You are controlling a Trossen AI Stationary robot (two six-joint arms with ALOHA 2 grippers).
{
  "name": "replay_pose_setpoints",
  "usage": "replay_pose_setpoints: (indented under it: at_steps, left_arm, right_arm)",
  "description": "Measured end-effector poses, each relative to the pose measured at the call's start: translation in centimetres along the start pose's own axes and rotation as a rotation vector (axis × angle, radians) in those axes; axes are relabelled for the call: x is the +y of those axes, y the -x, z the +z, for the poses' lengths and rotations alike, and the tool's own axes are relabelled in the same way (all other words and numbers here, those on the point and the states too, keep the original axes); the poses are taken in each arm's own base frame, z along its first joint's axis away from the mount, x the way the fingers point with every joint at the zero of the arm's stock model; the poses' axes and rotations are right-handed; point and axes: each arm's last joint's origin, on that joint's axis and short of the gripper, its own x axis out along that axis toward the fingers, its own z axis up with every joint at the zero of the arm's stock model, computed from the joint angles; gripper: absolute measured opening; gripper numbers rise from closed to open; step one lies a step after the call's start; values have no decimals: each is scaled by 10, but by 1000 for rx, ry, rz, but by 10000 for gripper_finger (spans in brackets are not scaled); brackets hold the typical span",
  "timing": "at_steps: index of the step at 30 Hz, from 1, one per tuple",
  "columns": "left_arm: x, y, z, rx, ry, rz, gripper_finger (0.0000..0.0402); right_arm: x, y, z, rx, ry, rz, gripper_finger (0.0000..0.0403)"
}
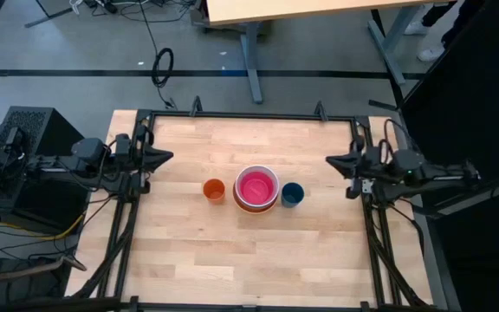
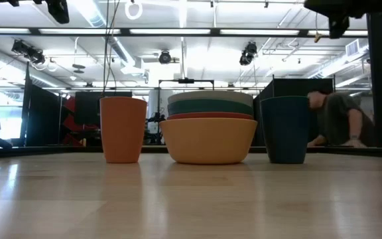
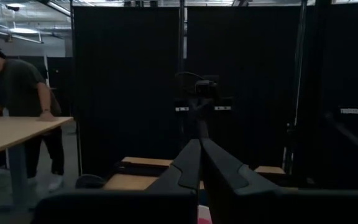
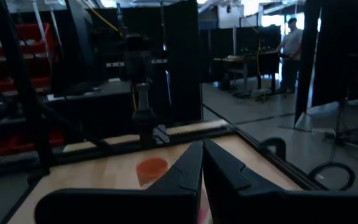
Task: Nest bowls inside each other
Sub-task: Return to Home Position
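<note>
The bowls stand nested in one stack at the table's middle, the pink one showing on top inside a white rim. In the low view the orange-yellow bowl rests on the table at the bottom, with red, teal and white rims above it. My left gripper is shut at the table's left edge, high above the wood, pointing toward the middle. My right gripper is shut at the right edge, facing it. Both are well apart from the stack and hold nothing.
A small orange cup stands just left of the stack and a small dark blue cup just right of it. A black frame runs around the table. The near half of the tabletop is bare wood. People stand beyond the table.
</note>
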Motion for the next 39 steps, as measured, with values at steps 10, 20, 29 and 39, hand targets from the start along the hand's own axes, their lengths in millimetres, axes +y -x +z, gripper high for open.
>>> replay_pose_setpoints:
  at_steps: [10, 20, 29, 39]
  left_arm:
    - [5, 26, 1, -20, 24, 8, 0]
    - [6, 36, 0, -7, 26, 4, 0]
    - [7, 42, -2, 7, 27, -8, 0]
    - [3, 29, -26, -50, 78, -53, 0]
  right_arm:
    - [-12, 30, 4, -85, -1, -48, 0]
    - [-17, 39, -8, 13, -10, -84, 0]
    - [-20, 45, -17, 75, -16, -112, 0]
    - [-14, 26, -39, -29, -61, -76, 0]
